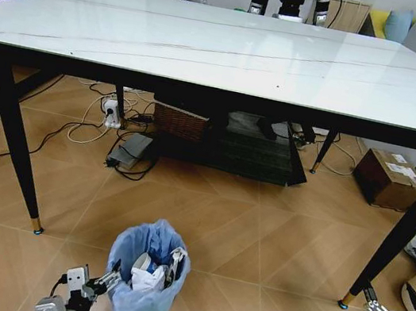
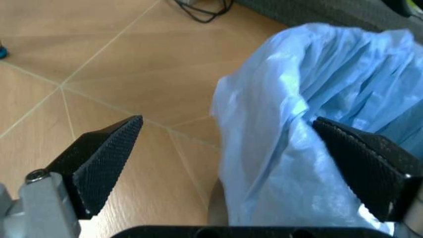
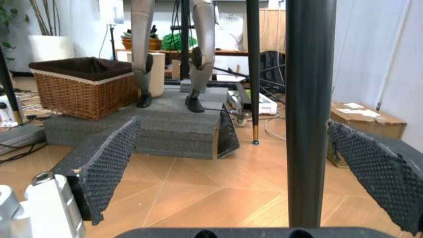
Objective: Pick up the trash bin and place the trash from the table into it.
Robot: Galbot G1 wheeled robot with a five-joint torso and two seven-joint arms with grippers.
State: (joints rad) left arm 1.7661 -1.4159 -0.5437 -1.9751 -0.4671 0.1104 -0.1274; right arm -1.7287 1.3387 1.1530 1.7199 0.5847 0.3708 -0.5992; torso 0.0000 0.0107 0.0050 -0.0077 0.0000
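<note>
Trash bin (image 1: pixel 147 274) standing on floor in front of table (image 1: pixel 234 51), near its front left leg, white crumpled trash (image 1: pixel 149 272) inside. I'm seeing left gripper (image 1: pixel 107 281) spread wide, straddling bin's blue-bag rim (image 2: pixel 290 148), gripping nothing. Right gripper (image 1: pixel 395 305) hanging low by front right leg (image 3: pixel 309 109), fingers wide apart, empty.

Worktop (image 1: pixel 227 46) is glossy white marble-look. Bin bag (image 1: pixel 145 249) is thin crinkly blue plastic. End effector pads (image 2: pixel 106 158) look matte, knurled rubber.
</note>
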